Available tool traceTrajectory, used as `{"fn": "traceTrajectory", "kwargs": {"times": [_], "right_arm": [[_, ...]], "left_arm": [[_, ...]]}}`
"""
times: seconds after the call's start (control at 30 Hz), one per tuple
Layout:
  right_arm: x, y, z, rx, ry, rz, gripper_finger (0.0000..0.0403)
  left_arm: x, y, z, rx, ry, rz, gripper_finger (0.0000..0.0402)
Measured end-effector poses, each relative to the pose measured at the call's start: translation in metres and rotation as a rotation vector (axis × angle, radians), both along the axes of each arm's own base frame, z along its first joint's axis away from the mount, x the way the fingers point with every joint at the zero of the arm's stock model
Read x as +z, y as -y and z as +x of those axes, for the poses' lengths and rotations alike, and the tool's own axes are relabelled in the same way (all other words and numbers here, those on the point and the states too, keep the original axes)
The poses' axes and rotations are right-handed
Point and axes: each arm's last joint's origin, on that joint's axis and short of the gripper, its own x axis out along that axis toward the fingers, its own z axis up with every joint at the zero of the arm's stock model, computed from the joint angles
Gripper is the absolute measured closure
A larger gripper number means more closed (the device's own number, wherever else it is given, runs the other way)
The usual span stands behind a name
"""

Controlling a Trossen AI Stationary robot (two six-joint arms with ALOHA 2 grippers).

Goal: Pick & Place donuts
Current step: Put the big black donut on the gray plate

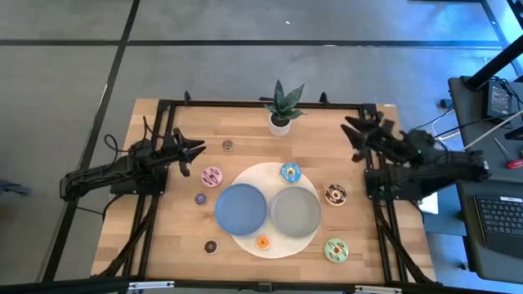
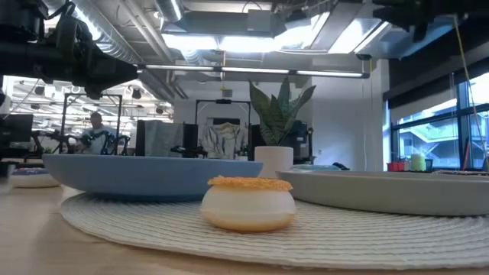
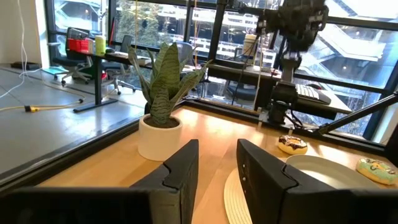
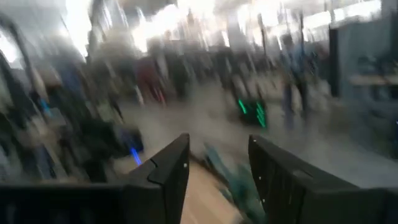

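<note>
In the high view the donuts lie around a round white mat (image 1: 245, 184). The pink (image 1: 212, 175), brown (image 1: 335, 193) and green (image 1: 336, 250) ones rest flat on the wood. The blue one (image 1: 290, 172) and the mini orange one (image 1: 262, 242) rest on the mat. Mini purple (image 1: 200, 198) and two mini brown rings (image 1: 228, 145) (image 1: 211, 246) sit on the wood. My left gripper (image 1: 194, 155) is open and hovers beside the pink donut on its far left. My right gripper (image 1: 353, 131) is open, raised near the far right corner. The low view shows the orange mini (image 2: 248, 202) close up.
A blue plate (image 1: 240, 207) and a grey plate (image 1: 295, 211) sit side by side on the mat. A potted plant (image 1: 281, 110) stands at the table's far edge, also in the left wrist view (image 3: 160, 106). Bare wood lies along the near left and far left of the table.
</note>
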Motion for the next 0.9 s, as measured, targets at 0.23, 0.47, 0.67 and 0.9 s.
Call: {"fn": "traceTrajectory", "kwargs": {"times": [0.23,0.47,0.67,0.9], "right_arm": [[0.022,0.004,0.039,-0.166,-0.487,0.429,0.0237],[0.020,0.007,0.095,-0.226,-0.545,0.487,0.0237],[-0.013,0.006,0.115,-0.204,-0.753,0.697,0.0234],[-0.048,0.002,0.107,-0.361,-1.132,0.875,0.0155]], "left_arm": [[0.000,0.000,0.000,0.004,0.000,0.000,0.0295],[0.000,0.000,0.000,0.006,0.001,-0.002,0.0298],[0.000,0.000,0.000,0.004,0.009,-0.022,0.0298],[0.000,0.000,0.000,0.005,0.011,-0.028,0.0299]]}}
